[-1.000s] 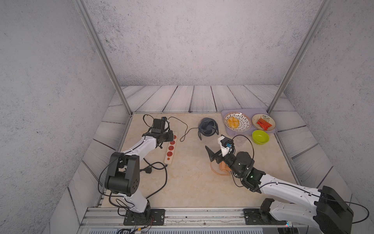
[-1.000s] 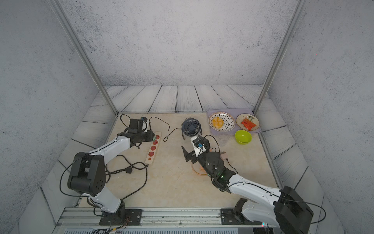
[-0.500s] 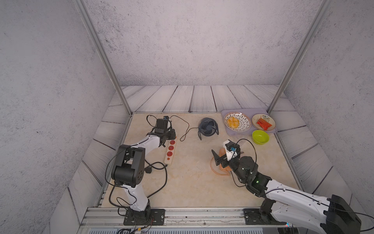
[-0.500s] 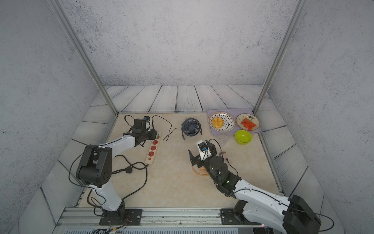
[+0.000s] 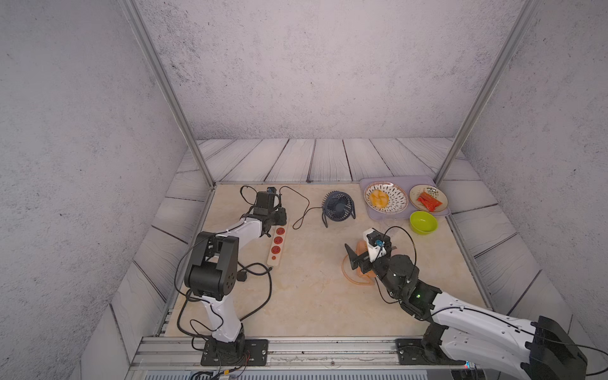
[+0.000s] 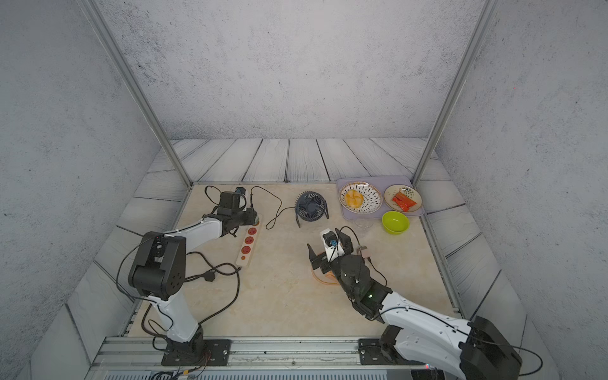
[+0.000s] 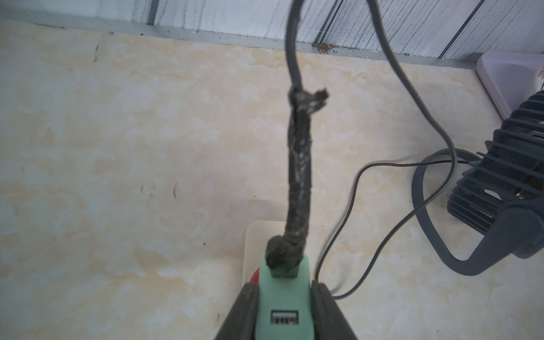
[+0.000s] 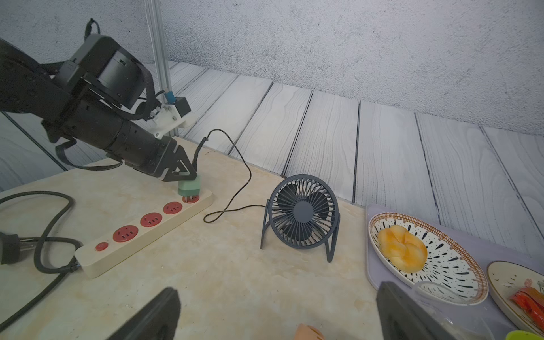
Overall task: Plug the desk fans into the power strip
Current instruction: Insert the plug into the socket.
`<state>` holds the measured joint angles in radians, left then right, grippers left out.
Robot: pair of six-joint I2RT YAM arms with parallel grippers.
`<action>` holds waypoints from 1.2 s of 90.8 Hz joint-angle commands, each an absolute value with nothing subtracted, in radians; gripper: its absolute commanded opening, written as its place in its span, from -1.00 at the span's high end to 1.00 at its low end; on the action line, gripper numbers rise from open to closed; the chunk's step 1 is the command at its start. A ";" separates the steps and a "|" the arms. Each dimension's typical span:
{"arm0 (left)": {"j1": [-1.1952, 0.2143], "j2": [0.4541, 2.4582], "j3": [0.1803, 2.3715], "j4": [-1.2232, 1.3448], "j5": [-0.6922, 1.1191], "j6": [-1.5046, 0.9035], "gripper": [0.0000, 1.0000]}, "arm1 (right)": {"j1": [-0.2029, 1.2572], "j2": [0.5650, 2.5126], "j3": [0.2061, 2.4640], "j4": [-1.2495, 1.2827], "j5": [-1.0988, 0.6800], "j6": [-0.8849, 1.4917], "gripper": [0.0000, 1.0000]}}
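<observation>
With my left gripper point(image 8: 185, 176) clamped on the desk fan's point(image 8: 301, 212) green plug point(image 8: 190, 187) at the end socket point(image 8: 190, 200) of the power strip point(image 8: 141, 232), which lies at the left of the bench point(image 8: 235, 279), I should press straight down, plug upright; my right gripper point(image 5: 371, 254) gapes idle.

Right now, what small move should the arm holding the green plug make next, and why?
Probably press straight down. The left gripper is shut on the green plug, whose prongs show just above the end socket of the power strip: lined up, it seems, but not fully seated.
</observation>
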<state>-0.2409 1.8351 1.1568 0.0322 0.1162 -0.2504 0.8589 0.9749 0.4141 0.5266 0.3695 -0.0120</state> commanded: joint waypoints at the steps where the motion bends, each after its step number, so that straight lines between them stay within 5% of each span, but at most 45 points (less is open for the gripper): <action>1: -0.249 1.810 1.189 0.017 0.110 -0.258 1.00 | 0.859 0.953 0.404 0.523 0.386 -0.004 -0.98; 109: -0.259 1.863 1.185 0.055 0.063 -0.238 1.00 | 0.859 0.977 0.391 0.541 0.391 0.005 -0.98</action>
